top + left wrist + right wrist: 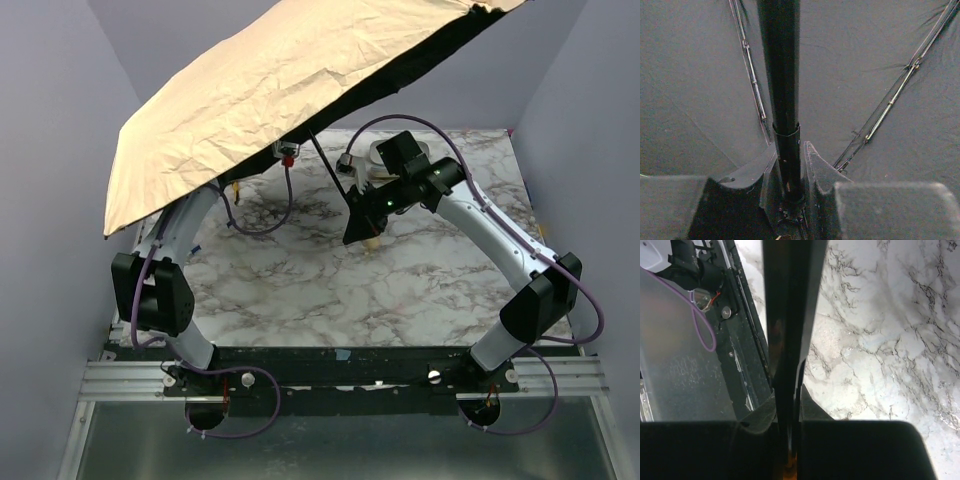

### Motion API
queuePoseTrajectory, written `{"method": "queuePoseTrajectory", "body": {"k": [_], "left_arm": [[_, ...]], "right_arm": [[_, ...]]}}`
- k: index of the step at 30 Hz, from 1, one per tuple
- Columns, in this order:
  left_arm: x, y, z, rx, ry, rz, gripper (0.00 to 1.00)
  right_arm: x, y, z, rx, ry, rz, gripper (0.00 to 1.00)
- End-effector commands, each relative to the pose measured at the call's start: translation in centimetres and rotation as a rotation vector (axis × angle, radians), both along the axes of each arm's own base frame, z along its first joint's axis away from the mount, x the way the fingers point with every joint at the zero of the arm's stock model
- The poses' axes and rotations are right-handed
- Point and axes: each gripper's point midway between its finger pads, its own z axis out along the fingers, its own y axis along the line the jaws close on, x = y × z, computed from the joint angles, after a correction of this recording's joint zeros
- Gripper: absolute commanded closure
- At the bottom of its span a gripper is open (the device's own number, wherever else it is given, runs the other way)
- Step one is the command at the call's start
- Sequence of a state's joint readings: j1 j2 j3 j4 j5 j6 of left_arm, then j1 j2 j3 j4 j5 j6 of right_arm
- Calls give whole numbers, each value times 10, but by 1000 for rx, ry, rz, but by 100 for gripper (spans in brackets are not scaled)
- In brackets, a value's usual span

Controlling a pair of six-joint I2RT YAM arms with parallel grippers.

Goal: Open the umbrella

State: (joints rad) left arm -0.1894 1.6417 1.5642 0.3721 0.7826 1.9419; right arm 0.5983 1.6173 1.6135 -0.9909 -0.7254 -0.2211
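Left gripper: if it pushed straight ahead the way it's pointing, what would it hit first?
Clamped on the umbrella shaft, the left gripper points across it. The black canopy underside probably comes first; depth is unclear.

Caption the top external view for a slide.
Opened beige-tan fabric umbrella held over the marble table, right gripper on its thin black shaft.

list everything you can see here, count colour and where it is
umbrella: 1, beige top, black underside, open, raised at far left
shaft: 1, black, slanting down from the umbrella
ribs: 2 seen, dark metal, on its underside
table: 1, white-grey marble, below
cables: several, purple, along both arms
left gripper: 1, black, shut on the shaft near the underside
right gripper: 1, black, shut on the shaft lower down
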Motion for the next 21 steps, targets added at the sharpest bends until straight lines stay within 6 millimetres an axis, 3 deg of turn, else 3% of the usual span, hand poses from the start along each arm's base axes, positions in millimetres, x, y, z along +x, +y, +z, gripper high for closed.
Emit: {"method": "queuePoseTrajectory", "body": {"k": [1, 5, 6, 12, 21], "left_arm": [[4, 179, 93, -245, -263, 599, 75], [1, 156, 70, -197, -212, 526, 71], [-1, 136, 63, -189, -198, 480, 70], [-13, 75, 31, -135, -126, 318, 63], [-35, 12, -4, -76, -41, 131, 40]], "right_arm": [[-85, -46, -20, -184, 209, 180, 100], [-61, -22, 1, -90, 132, 127, 100], [-56, -15, 7, -59, 117, 115, 100], [-30, 18, 47, 125, 39, 44, 100], [-4, 41, 83, 307, -35, -87, 100]]}}
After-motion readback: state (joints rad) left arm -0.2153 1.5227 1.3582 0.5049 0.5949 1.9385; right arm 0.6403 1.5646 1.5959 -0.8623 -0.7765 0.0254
